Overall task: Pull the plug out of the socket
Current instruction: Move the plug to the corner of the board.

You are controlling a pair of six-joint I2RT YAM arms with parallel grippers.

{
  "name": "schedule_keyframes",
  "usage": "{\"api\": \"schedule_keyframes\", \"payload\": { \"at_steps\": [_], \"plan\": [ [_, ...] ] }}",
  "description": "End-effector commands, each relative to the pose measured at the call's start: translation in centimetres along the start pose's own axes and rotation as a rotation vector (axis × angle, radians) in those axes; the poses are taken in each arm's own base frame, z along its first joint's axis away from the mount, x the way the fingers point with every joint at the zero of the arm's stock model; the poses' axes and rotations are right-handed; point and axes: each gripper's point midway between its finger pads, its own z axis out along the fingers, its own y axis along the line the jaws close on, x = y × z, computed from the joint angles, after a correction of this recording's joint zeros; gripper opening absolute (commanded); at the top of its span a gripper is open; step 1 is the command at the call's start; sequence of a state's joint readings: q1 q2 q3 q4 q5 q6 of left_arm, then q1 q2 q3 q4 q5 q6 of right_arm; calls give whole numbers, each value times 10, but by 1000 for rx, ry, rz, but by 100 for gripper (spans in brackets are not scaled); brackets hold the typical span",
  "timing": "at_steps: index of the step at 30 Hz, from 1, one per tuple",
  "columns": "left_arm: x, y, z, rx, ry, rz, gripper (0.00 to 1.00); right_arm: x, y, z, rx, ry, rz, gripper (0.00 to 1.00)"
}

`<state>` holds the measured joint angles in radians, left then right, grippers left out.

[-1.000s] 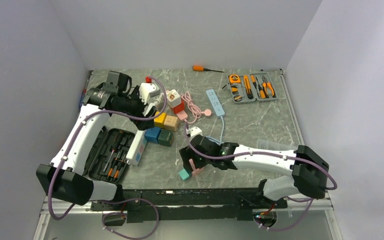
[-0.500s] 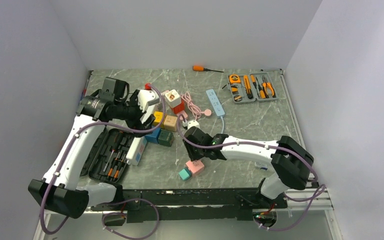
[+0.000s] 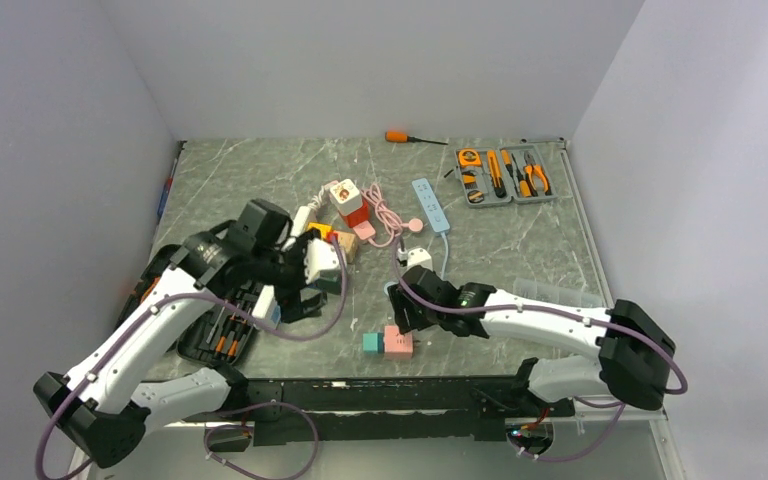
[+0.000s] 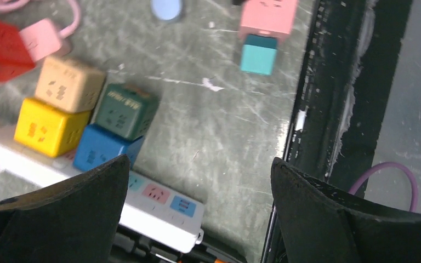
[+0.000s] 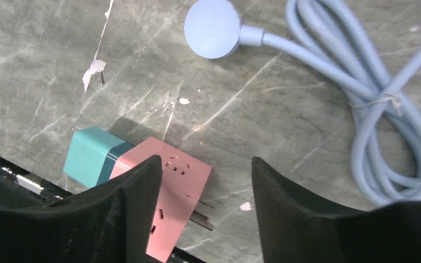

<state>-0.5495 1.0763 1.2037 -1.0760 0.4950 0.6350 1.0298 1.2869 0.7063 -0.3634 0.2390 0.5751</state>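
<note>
The left arm has drawn back a little towards the near edge, its left gripper [image 4: 198,164] spread and empty above the coloured cubes [image 4: 123,109]. The teal plug [image 3: 370,343] sits joined to the pink socket [image 3: 398,342] by the near edge. The right gripper [image 5: 204,164] hovers spread above them. This looks like the approach: next, pin the socket, pinch the plug, pull.

We hold our right gripper [image 5: 200,167] just above the pink socket [image 5: 178,208], jaws spread with nothing between them, and the right arm [image 3: 540,322] is sharply bent at the elbow, its forearm reaching low towards that socket. Our left gripper [image 4: 197,164] hangs well to the left of the socket and beyond it, jaws wide apart and empty. The left arm [image 3: 150,330] is bent at the elbow and reaches inward.
</note>
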Motion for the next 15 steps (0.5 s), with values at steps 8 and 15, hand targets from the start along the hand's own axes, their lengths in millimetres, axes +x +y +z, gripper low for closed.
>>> {"api": "schedule_keyframes", "payload": {
  "at_steps": [8,15],
  "plan": [
    [-8,-31,18,29,-85,331,99,-71,24,-75,-278,-324,-153,100],
    [2,-38,18,40,-88,346,99,-16,52,-58,-478,-104,-288,100]
  ]
}}
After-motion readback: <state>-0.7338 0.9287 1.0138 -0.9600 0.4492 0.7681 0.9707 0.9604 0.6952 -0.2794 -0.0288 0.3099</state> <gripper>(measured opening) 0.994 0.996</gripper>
